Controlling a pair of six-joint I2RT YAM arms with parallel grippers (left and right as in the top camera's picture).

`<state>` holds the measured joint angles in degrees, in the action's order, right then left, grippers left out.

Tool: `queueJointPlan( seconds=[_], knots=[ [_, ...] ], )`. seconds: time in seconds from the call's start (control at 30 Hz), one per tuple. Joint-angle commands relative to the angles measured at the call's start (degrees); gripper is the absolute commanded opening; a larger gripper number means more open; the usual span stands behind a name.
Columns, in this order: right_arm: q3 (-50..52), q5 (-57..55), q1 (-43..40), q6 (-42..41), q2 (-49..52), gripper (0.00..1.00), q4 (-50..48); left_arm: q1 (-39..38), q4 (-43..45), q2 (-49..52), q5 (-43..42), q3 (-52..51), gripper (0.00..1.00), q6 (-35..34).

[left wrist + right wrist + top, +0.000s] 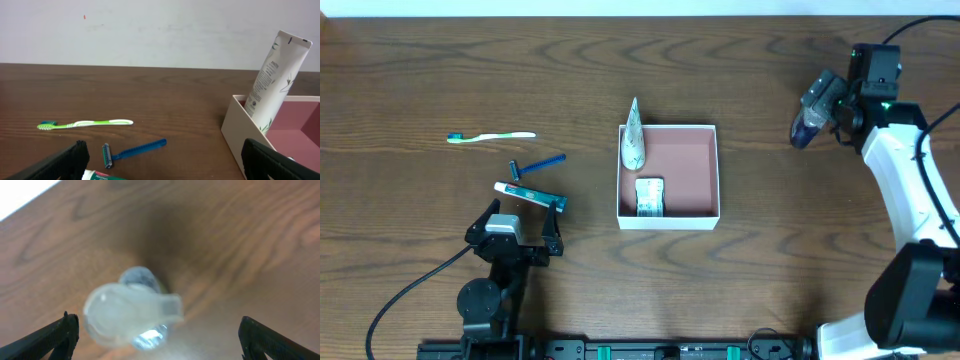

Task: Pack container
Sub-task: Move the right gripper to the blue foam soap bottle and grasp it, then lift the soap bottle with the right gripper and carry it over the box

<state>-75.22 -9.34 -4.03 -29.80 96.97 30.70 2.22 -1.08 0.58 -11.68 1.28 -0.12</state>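
The right half of the container lies bare, so a gripper could come straight down onto its pinkish floor there. Its far left corner is taken by a tube leaning up over the wall, and a small packet fills the near left. Open tabletop lies between the container and the bottle, which stands between the spread fingers of the right gripper with room on both sides. On the left, a toothbrush, a razor and a toothpaste tube lie scattered, the tube just ahead of the left gripper — jaws wide
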Motion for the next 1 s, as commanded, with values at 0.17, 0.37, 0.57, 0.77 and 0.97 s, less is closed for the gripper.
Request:
queueJointPlan(
  seconds=[0.17, 0.37, 0.57, 0.77, 0.97],
  knots=[
    [-0.85, 5.97, -0.39, -0.11, 5.95, 0.99, -7.39, 0.28, -1.86, -0.35, -1.18, -1.05, 0.98, 0.33],
    [-0.85, 7.06, -0.39, 0.85, 8.09, 0.78, -9.51, 0.28, -1.86, -0.35, -1.18, -1.05, 0.98, 0.33],
    [-0.85, 7.06, -0.42, 4.17, 8.04, 0.61, -10.38, 0.28, -1.86, -0.35, -1.18, -1.05, 0.98, 0.33],
    [-0.85, 7.23, -0.39, 7.45, 8.02, 0.55, -10.4, 0.28, -1.86, -0.35, -1.18, -1.05, 0.98, 0.33],
    [-0.85, 7.76, -0.42, 13.05, 7.26, 0.5, -11.78, 0.28, -1.86, -0.35, -1.18, -1.05, 0.98, 0.33]
  ],
)
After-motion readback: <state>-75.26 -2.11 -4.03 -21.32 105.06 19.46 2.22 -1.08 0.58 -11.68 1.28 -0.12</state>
